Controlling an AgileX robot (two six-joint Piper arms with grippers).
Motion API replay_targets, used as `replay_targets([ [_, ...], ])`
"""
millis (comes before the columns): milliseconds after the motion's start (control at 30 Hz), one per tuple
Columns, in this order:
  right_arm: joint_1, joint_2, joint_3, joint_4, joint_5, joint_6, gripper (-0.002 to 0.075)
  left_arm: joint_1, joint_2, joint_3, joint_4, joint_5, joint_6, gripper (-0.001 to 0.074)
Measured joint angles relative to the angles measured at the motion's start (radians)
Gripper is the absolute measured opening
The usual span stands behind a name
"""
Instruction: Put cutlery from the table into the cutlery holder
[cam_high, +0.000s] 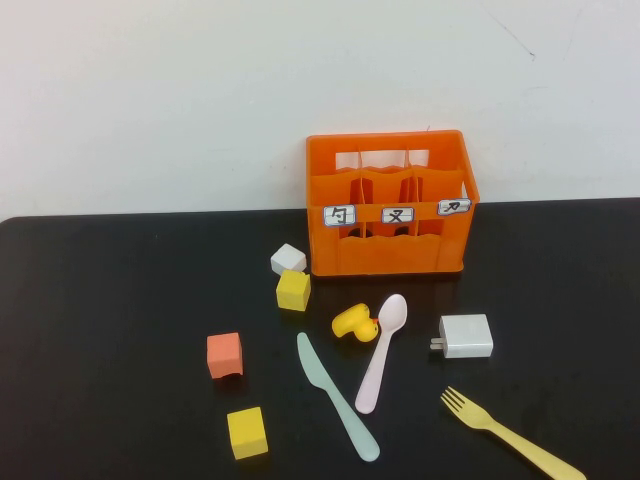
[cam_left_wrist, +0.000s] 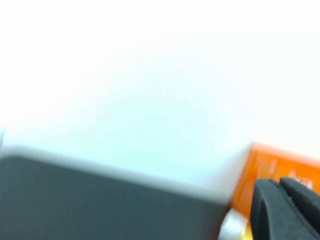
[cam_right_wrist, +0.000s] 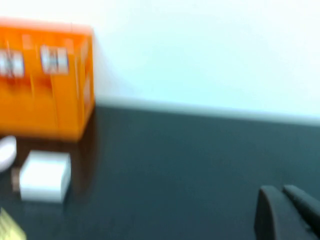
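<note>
Black table (cam_high: 120, 300): fork (cam_high: 510, 434) cut off; grippers (cam_left_wrist: 282, 210) (cam_right_wrist: 287, 212) closed.

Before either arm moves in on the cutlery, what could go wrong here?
The spoon has its bowl against the yellow duck, so a grab may drag the toy. The fork runs out of the high view, so its handle end can't be seen. Both the left gripper and right gripper are shut, held back from the cutlery, and must open first.
</note>
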Motion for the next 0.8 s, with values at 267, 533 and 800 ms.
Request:
replay_targets([
  [267, 0.000, 0.000, 0.000, -0.004, -0.330, 0.000, -0.0002, 0.000, 0.000, 0.000, 0.000, -0.295, 0.000, -0.0001],
  [533, 0.000, 0.000, 0.000, -0.004, -0.513, 0.048, -0.0002, 0.000, -0.002, 0.000, 0.000, -0.394, 0.000, -0.0001],
  [800, 0.000, 0.000, 0.000, -0.004, -0.521, 0.178, -0.0002, 0.000, -0.006, -0.030, 0.000, -0.259, -0.002, -0.0001],
])
